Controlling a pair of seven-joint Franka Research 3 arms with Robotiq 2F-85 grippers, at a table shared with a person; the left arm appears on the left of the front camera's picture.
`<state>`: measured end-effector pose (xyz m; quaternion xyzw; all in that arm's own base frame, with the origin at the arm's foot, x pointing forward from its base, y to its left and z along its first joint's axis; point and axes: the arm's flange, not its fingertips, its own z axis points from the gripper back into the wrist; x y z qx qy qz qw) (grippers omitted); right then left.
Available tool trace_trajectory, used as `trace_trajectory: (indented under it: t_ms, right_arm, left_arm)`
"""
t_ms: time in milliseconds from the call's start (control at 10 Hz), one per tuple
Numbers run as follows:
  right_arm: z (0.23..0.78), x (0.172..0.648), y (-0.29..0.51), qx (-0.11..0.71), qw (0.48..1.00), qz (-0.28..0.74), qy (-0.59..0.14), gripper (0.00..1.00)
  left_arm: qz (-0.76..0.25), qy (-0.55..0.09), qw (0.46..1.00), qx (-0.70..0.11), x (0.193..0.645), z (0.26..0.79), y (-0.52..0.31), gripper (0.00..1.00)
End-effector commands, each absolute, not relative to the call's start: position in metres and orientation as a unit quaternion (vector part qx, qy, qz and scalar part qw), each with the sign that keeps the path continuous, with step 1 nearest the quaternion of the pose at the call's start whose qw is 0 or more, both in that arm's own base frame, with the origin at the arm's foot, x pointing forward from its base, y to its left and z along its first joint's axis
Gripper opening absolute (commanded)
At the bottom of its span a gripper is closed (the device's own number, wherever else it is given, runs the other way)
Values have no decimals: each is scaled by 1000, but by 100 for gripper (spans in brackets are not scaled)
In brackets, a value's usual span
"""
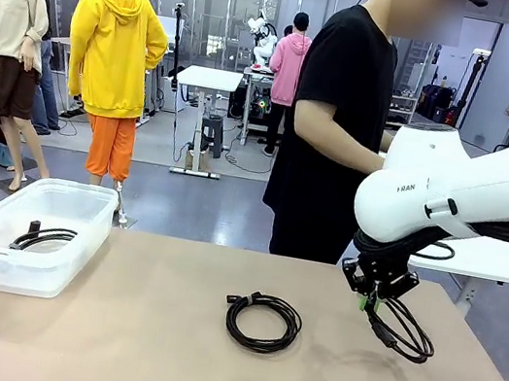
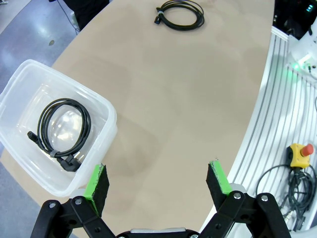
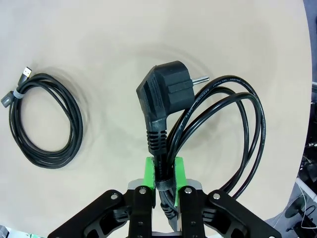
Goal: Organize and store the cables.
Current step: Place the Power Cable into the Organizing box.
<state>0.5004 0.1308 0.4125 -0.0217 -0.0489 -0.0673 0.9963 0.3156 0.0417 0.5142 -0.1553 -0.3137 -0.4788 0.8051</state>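
The left gripper [image 2: 158, 181] hovers with its jaws spread wide beside a clear plastic bin [image 2: 106, 106], in which one coiled black cable [image 2: 62, 131] lies flat. The right gripper [image 3: 165, 171] is clamped on the thick power cord [image 3: 218, 134] just behind its chunky plug [image 3: 166, 89]. The plug points straight out past the fingertips and the cord's loops hang to one side. Beyond, a thinner coil [image 1: 263, 322] lies flat in the middle of the table [image 1: 136, 357], its plug ends toward the bin.
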Motion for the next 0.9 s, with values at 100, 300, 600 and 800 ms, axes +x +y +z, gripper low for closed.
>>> trace_trajectory:
  t_ms: [100, 300, 600, 800]
  right_arm:
    - [422, 481, 183, -43, 994, -93, -45, 19]
    - [420, 467, 242, -76, 995, -68, -17, 19]
    - [420, 442, 324, -81, 996, -36, -32, 19]
    - [422, 424, 388, -66, 997, 1, -40, 19]
  left_arm:
    - [-484, -320, 799, -159, 317, 514, 42, 100]
    - [-484, -320, 799, -159, 317, 514, 42, 100]
    - [-484, -320, 799, -159, 317, 514, 42, 100]
    - [-484, -320, 799, -159, 317, 514, 42, 100]
